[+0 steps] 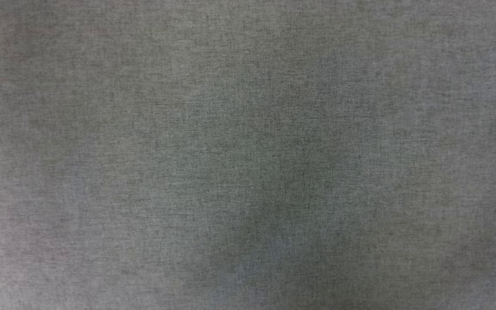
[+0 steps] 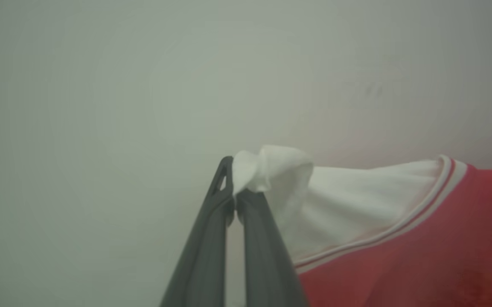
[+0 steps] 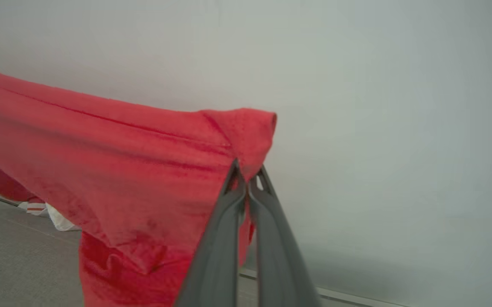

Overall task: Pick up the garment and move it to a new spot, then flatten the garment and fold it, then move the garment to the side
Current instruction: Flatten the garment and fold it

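The garment is a red jersey with white-and-red striped trim. In the left wrist view my left gripper is shut on a bunched white part of the jersey, and the red body stretches off to the right. In the right wrist view my right gripper is shut on a red corner of the garment, which hangs taut to the left and droops below, with a bit of white striped trim at its lower left. The lettering and number are hidden.
The head view looks straight down on a plain grey fabric-covered table surface. Behind the cloth in both wrist views is a pale blank wall. Grey tabletop and its edge show at the bottom of the right wrist view.
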{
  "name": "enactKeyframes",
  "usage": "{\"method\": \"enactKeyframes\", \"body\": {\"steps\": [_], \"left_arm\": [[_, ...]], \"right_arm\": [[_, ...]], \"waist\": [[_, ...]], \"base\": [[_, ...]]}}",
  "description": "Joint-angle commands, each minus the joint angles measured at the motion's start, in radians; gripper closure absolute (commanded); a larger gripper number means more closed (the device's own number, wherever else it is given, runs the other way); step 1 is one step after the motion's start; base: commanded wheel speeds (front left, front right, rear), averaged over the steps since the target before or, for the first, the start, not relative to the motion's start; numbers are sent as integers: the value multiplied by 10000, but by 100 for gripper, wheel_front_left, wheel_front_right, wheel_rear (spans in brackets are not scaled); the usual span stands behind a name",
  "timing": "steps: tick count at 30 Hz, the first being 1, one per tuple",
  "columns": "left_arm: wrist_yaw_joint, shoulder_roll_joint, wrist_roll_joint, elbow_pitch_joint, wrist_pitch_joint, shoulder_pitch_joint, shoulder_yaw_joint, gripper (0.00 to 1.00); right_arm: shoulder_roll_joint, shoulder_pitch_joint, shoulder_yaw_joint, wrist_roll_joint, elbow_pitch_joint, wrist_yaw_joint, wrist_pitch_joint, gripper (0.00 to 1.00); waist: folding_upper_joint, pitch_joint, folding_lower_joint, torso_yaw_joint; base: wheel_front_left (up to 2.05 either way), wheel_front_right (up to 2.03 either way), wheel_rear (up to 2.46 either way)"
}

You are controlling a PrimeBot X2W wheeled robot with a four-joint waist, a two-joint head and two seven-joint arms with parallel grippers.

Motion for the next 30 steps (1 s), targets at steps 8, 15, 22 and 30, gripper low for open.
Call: {"method": "enactKeyframes", "body": {"steps": [8,15,22,30], "left_arm": [[-434,-284,-630,901,-764,1982,340,100],[-568,-707,-1054,433,-912,5285,810,100],[-136,-1061,-1300,-1361,-922,9556,1204,100],[765,-772,-1585,-3566,-492,13432,1382,100]], "right_arm": [[-122,1452,1125,1055,489,-17,-924,100],[-688,4775,1790,2066,-176,-17,-1762,100],[-1164,8555,1335,2387,-1301,-19,-2111,100],[-866,12044,62,1966,-2305,-23,-1769,100]], "waist": [[0,-1054,-3,127],[0,-3021,-3,478],[0,-4797,-3,683],[0,-6186,-3,670]], "base": [[0,0,0],[0,0,0],[0,0,0],[0,0,0]]}}
